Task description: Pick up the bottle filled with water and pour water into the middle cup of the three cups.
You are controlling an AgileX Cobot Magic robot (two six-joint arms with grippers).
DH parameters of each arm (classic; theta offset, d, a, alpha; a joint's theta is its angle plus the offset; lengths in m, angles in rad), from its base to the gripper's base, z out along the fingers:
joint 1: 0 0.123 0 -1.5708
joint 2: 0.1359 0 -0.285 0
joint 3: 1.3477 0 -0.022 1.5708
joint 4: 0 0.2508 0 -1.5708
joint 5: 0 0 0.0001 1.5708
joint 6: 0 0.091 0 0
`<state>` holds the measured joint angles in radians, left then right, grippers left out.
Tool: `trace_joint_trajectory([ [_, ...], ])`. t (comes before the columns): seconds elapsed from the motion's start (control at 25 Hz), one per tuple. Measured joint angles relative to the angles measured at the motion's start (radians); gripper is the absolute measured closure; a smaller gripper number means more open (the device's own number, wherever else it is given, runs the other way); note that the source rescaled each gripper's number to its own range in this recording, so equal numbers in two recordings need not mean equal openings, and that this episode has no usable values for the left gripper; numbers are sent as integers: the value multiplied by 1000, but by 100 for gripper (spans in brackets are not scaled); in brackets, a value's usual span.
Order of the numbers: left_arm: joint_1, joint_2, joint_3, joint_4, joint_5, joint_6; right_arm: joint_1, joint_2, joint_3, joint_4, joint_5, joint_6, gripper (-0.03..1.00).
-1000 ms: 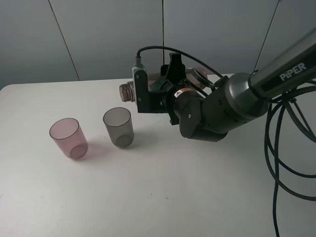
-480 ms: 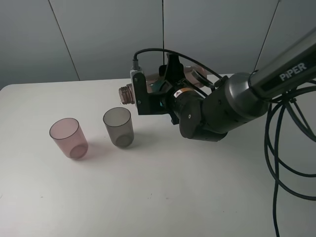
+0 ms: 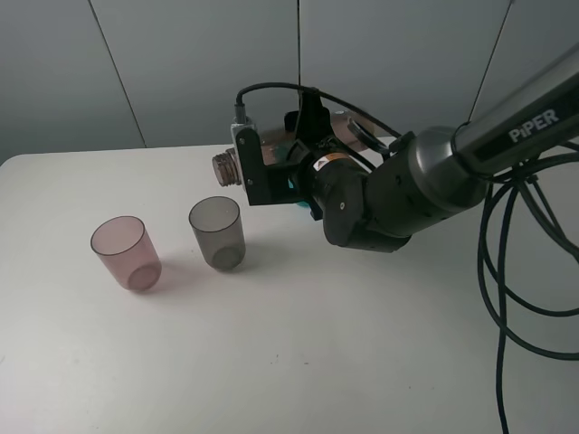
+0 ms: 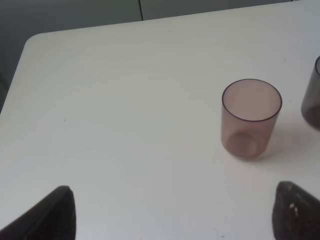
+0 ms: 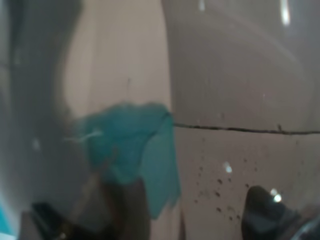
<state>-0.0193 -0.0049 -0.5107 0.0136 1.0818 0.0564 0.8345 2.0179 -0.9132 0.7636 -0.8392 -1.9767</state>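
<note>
My right gripper (image 3: pixel 288 155) is shut on the smoky grey-brown bottle (image 3: pixel 271 145) and holds it about level above the table. Its threaded neck (image 3: pixel 226 168) points left, above and just behind the grey middle cup (image 3: pixel 217 232). No water stream shows. The pink cup (image 3: pixel 125 252) stands to the left of the grey cup. The teal cup is mostly hidden behind the arm; a teal patch (image 5: pixel 132 150) shows through the bottle (image 5: pixel 230 90) in the right wrist view. My left gripper (image 4: pixel 175 220) is open and empty, near the pink cup (image 4: pixel 251 117), with the grey cup (image 4: pixel 314 95) at the frame edge.
The white table (image 3: pixel 298 362) has its rounded far left corner (image 4: pixel 35 42) near the grey wall. Black cables (image 3: pixel 516 271) hang at the right side beside the right arm (image 3: pixel 407 194).
My right gripper has moved a little left and up with the bottle, bringing the neck nearer above the grey cup. The cups have not moved.
</note>
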Motion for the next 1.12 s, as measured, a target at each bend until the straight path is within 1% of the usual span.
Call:
trace_joint_trajectory([
  [0.64, 0, 0, 0, 0, 0, 0, 0, 0, 0, -3, -2, -100, 97],
  [1.12, 0, 0, 0, 0, 0, 0, 0, 0, 0, -1, -29, -113, 97],
])
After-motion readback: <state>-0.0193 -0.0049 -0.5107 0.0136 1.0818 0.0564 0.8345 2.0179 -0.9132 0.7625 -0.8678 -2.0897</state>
